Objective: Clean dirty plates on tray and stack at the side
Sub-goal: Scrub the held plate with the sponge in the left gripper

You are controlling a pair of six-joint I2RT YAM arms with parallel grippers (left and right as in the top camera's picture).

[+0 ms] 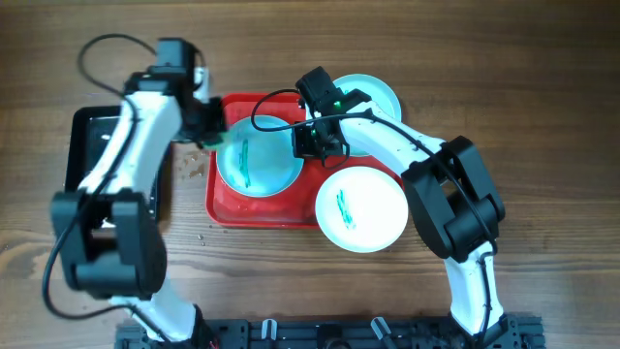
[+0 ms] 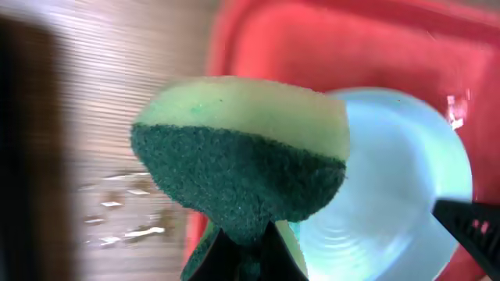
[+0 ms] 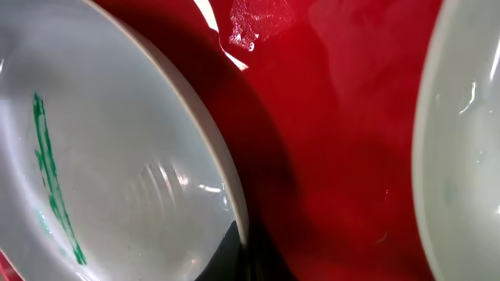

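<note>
A pale aqua plate (image 1: 254, 163) with a teal-green smear lies on the red tray (image 1: 254, 211). My right gripper (image 1: 308, 143) is shut on this plate's right rim; the right wrist view shows the rim (image 3: 223, 168) between the fingers (image 3: 246, 251) over the tray (image 3: 336, 140). My left gripper (image 1: 209, 130) is shut on a yellow and green sponge (image 2: 242, 156) at the plate's left edge (image 2: 391, 203). A second smeared plate (image 1: 360, 208) sits at the tray's right side. A third plate (image 1: 376, 95) lies at the back right, partly hidden by the right arm.
A smaller black tray (image 1: 89, 145) lies at the left under the left arm. Wet specks (image 1: 189, 167) dot the wooden table between the two trays. A clear scrap (image 3: 258, 19) lies on the red tray.
</note>
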